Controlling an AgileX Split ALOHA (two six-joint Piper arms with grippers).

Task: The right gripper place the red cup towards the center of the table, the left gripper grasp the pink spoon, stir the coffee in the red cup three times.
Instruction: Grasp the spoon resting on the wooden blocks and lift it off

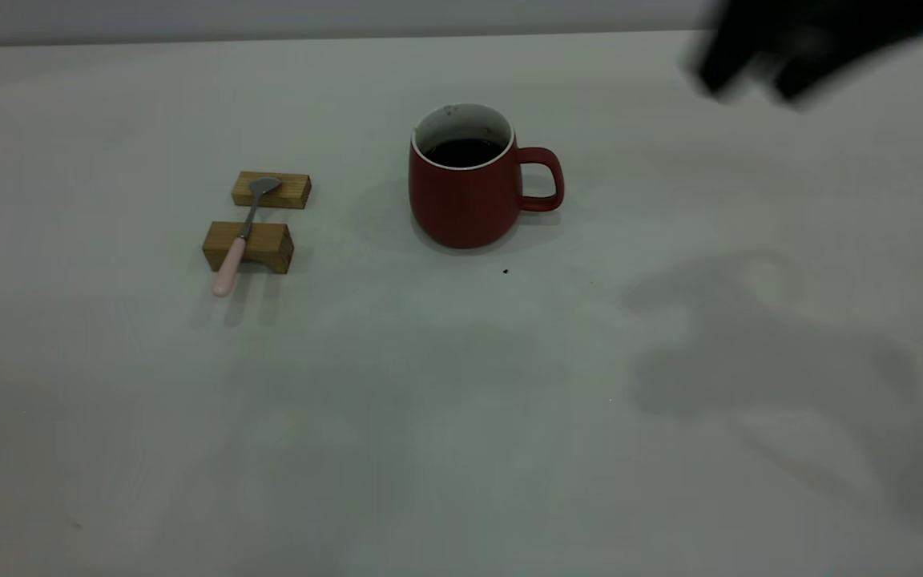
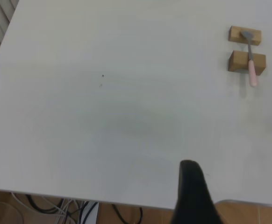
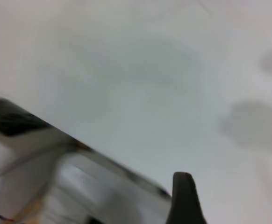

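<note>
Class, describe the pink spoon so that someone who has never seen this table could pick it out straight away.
Start at the red cup standing on the off-white table; in the exterior view, look to its left for two tan wooden blocks. The pink spoon lies across both, bowl on the farther block, handle jutting past the nearer one. It is the only slim thing there: pale pink handle, grey metal neck.

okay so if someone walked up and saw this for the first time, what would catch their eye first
The red cup of dark coffee stands alone near the table's middle, handle toward the right arm's side. Left of it, the pink spoon lies bridged across two wooden blocks. The right claw is a dark blur at the far right corner, well clear of the cup.
</note>
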